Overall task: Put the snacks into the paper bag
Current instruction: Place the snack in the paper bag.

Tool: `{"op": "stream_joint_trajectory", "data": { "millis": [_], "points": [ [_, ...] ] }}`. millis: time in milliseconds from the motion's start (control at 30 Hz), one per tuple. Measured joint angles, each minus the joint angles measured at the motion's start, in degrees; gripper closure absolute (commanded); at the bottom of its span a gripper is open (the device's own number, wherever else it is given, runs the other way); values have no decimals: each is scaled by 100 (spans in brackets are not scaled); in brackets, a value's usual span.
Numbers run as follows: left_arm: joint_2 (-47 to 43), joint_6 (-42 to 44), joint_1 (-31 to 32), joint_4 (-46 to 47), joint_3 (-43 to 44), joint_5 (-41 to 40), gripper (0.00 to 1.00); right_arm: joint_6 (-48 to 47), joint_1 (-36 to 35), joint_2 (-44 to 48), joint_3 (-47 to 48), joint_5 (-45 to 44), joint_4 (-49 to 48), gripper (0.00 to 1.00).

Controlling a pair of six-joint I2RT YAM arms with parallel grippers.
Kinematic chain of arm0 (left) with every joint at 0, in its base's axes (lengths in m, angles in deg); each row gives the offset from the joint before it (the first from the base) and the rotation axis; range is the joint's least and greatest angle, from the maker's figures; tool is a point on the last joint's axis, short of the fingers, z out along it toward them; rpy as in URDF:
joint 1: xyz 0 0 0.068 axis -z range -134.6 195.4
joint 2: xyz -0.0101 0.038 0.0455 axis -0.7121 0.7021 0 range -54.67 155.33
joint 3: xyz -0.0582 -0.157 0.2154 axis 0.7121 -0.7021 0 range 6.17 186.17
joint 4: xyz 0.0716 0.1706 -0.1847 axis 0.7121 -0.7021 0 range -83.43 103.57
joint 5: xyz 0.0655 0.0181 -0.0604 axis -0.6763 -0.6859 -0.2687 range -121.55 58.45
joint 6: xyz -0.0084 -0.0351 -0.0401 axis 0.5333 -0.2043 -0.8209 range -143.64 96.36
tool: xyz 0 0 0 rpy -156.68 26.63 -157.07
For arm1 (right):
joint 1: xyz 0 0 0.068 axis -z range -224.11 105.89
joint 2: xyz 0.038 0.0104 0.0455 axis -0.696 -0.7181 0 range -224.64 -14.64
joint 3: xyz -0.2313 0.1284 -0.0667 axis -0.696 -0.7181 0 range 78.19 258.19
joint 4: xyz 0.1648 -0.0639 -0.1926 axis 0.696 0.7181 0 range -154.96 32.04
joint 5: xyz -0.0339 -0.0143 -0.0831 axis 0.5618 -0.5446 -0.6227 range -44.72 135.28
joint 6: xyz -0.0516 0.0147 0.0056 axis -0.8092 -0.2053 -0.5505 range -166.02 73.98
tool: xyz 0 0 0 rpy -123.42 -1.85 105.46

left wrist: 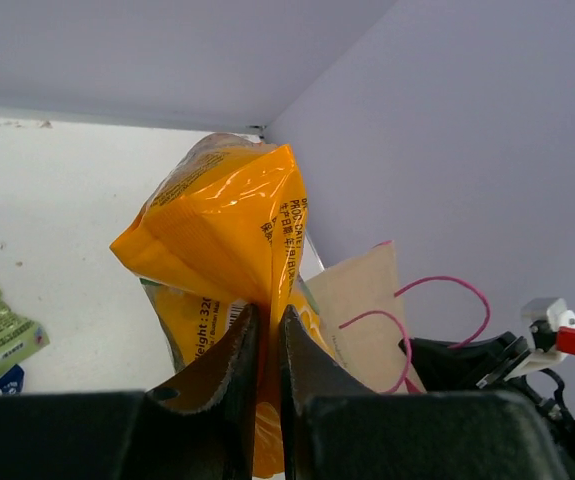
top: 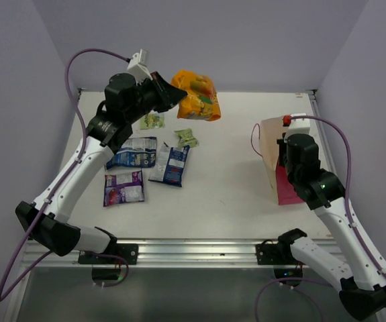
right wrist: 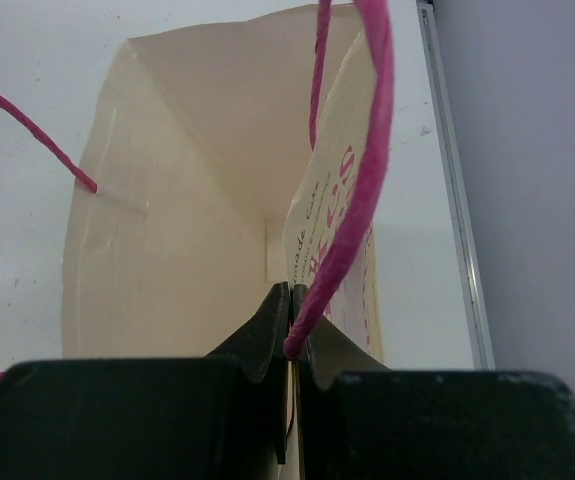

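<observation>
**A:** Over the back middle of the white worktop (top: 226, 181), the left end effector (left wrist: 265, 322) pinches the large glossy orange plastic snack packet (left wrist: 222, 215) by one edge. How to bag it?

**B:** Carry it high across to the small cream paper bag with pink cord handles (top: 271, 144) at the right; the right end effector (right wrist: 292, 300) clamps its rim, mouth open. Enter narrow edge first.

**A:** Its look?

**B:** Puffy, creased; likely a tight fit.

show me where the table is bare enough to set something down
Bare: the middle of the table, between the blue packets and the paper bag, and the near strip before the purple packet. Crowded: left of centre, around the green packets.
</observation>
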Motion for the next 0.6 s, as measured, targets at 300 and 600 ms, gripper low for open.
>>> {"op": "stream_joint_trajectory", "data": {
  "millis": [300, 600],
  "points": [
    [0, -404, -7, 131, 341, 382, 100, -48, -96, -24, 20, -4, -22, 100],
    [70, -868, 107, 531, 208, 938, 100, -46, -129, -37, 162, -13, 0, 100]
  ]
}}
